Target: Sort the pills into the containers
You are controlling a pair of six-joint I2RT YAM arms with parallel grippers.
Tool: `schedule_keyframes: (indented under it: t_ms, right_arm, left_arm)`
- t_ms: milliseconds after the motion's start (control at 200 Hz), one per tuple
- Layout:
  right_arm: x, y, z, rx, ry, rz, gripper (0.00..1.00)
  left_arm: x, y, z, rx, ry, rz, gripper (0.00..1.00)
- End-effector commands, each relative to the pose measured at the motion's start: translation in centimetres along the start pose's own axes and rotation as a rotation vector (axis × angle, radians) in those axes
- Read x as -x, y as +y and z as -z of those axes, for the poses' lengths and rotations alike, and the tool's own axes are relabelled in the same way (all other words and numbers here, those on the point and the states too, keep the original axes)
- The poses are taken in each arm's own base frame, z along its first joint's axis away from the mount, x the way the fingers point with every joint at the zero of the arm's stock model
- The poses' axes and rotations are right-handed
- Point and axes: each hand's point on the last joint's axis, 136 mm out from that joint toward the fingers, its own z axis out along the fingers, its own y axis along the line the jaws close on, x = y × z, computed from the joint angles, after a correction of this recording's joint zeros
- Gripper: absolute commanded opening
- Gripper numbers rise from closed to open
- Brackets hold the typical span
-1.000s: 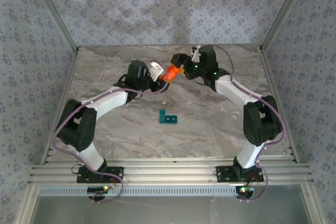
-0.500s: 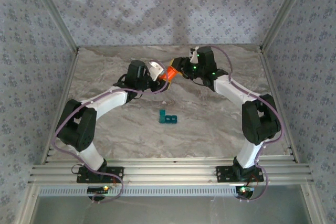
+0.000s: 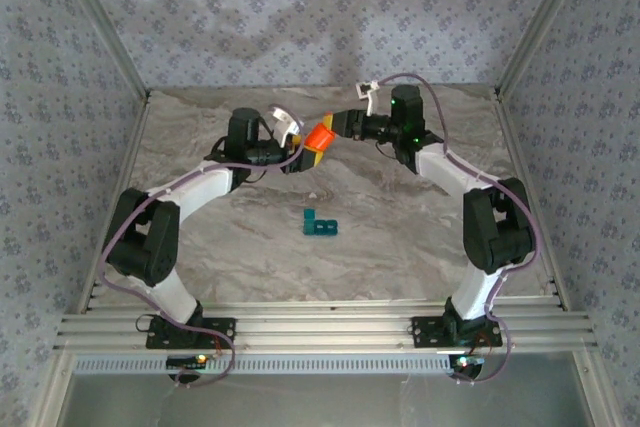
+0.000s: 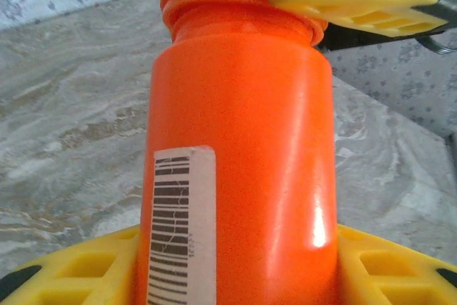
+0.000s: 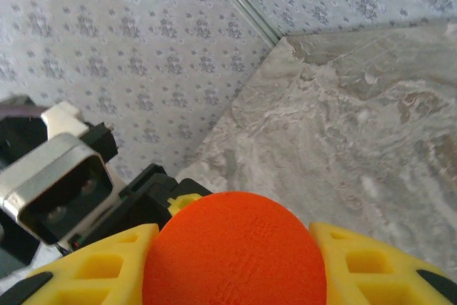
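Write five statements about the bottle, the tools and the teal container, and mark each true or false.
1. The left tool holds the orange bottle. True.
2. The teal container is held in the right tool. False: it rests on the table, apart from both tools.
3. The right tool is closed on the bottle's cap. True.
4. The bottle lies untouched on the table. False: both tools grip it, one at each end.
5. A barcode label is on the bottle. True.
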Motion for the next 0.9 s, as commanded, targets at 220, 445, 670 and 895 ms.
schedule_keyframes:
  t_ms: [220, 445, 670, 895]
  right_arm:
    - [2.2, -0.8, 1.4, -0.033, -0.066, -0.014, 0.37]
    - [3.7, -6.0, 4.8, -0.128, -0.224, -0.237, 0.37]
    - [-2.2, -11.4, 7.0, -0.417, -0.109, -0.291, 0.37]
    - [-10.4, -15.4, 9.4, -0.795, 0.1, -0.206, 0.38]
  left_arm:
    - [2.3, -1.3, 0.7, -0.058, -0.057, -0.041, 0.0]
    - [2.3, -1.1, 1.2, -0.023, -0.064, -0.057, 0.0]
    - [2.3, -0.9, 2.0, 0.032, -0.088, -0.066, 0.0]
    - [2.0, -1.3, 3.3, 0.11, -0.126, -0.07, 0.0]
